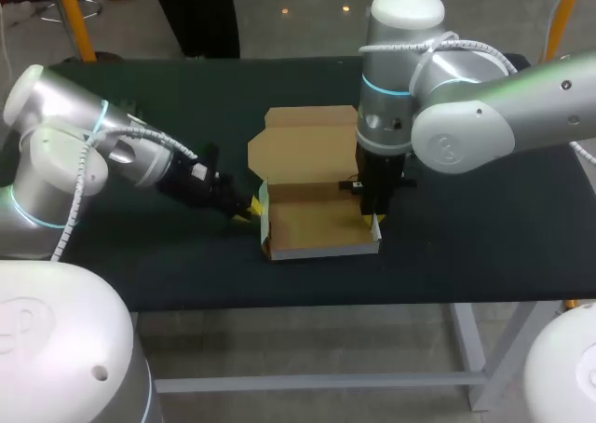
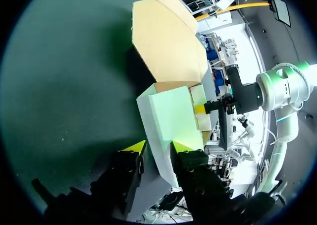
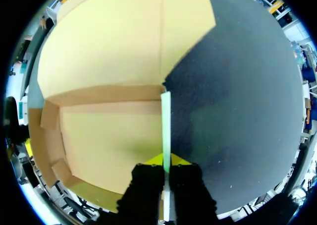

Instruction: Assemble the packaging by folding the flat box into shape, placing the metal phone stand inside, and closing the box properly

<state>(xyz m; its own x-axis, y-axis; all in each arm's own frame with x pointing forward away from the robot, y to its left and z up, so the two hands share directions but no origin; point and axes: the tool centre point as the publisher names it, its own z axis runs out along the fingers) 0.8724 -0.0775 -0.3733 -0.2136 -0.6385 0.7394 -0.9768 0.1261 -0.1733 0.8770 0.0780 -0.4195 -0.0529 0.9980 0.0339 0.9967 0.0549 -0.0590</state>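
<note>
Head camera looks down from behind; both wrist cameras sit close, sharing the box (image 1: pixel 317 220).

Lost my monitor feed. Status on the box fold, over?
Left gripper part open around cardboard box left wall. Right gripper shut on right wall. Walls up, lid open. Phone stand not in sight; no obstruction seen.
</note>
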